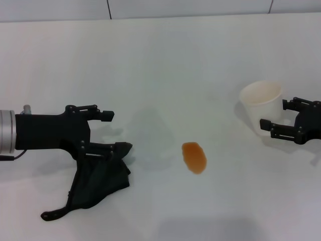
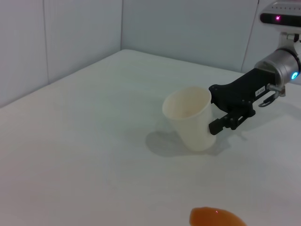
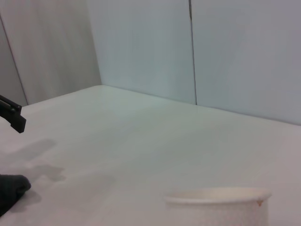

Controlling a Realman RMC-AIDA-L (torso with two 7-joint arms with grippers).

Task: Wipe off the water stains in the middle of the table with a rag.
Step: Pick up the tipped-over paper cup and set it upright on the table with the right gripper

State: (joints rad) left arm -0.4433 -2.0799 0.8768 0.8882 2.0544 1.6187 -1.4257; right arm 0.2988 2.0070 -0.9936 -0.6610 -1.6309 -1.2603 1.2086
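The orange-amber water stain [image 1: 194, 156] lies in the middle of the white table [image 1: 160, 60]; its edge also shows in the left wrist view [image 2: 216, 217]. The dark rag [image 1: 98, 178] lies crumpled on the table left of the stain, with a thin tail towards the front. My left gripper [image 1: 114, 131] is open, just above the rag's far end. Its lower finger touches the rag, and its upper finger is apart and bare. A bit of the rag shows in the right wrist view [image 3: 9, 190]. My right gripper [image 1: 276, 115] is open at the far right.
A whitish cup [image 1: 261, 100] is tilted to the left at the right, also in the left wrist view [image 2: 190, 117] and the right wrist view [image 3: 218, 202]. The right gripper's fingers [image 2: 221, 125] lie against its side. Grey walls rise behind the table's far edge.
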